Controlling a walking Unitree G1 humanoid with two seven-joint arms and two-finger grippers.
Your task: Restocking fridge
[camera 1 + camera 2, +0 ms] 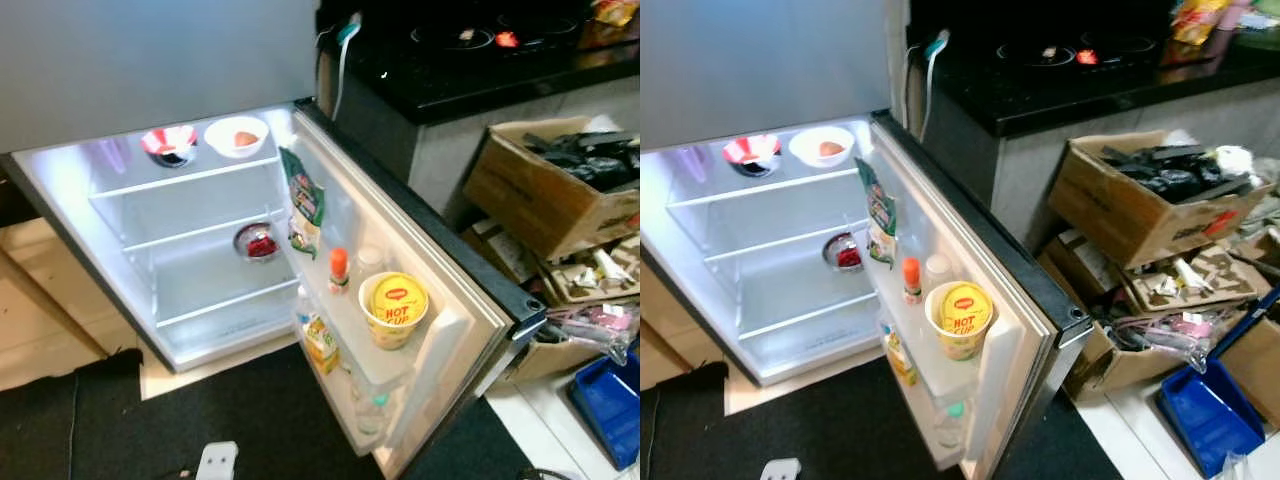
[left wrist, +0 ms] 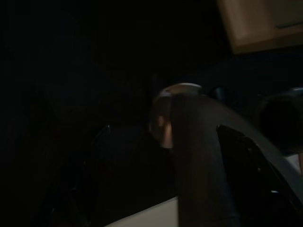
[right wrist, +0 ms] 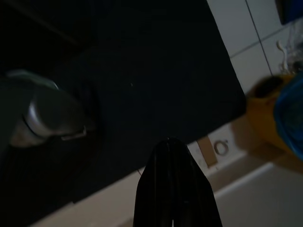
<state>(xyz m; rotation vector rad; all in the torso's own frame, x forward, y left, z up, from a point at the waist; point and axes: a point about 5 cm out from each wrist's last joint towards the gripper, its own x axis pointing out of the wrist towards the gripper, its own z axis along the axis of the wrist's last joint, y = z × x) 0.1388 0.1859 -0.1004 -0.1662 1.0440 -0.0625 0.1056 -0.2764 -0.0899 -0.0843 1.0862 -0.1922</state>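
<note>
Fridge (image 1: pixel 60 190) open, lit inside, clear glass shelves. Top shelf: red-white bowl (image 1: pixel 169 142) beside white bowl (image 1: pixel 236 135) holding an orange-brown round item. Lower shelf: small steel bowl (image 1: pixel 257 241) with red contents, at the right end. Middle shelf bare.

Door (image 1: pixel 440 270) swung wide to the right. Door racks: green-white pouch (image 1: pixel 303 203) upright at the inner end, then orange-capped bottle (image 1: pixel 339 270), then yellow cup (image 1: pixel 393 309) marked HOT CUP, round and tapered. Lower rack: yellow-label bottle (image 1: pixel 320 342) and a clear bottle (image 1: pixel 369 409) with green cap.

Black mat (image 1: pixel 250 420) on the floor before the fridge. Right of the door: dark tabletop (image 1: pixel 1110 80) with a stove, below it open cardboard box (image 1: pixel 1140 200) of dark items, more cartons with clutter, blue tray (image 1: pixel 1210 420) on white tiles. Right eye view takes in more of this pile and tray; left eye view more of the fridge's left wall.

Left wrist view very dark: left end effector (image 2: pixel 199 156), one curved black finger made out, open or closed cannot tell. Right wrist view: right end effector (image 3: pixel 173 189) with fingers pressed together, closed, empty, over the mat's edge and pale floor.
</note>
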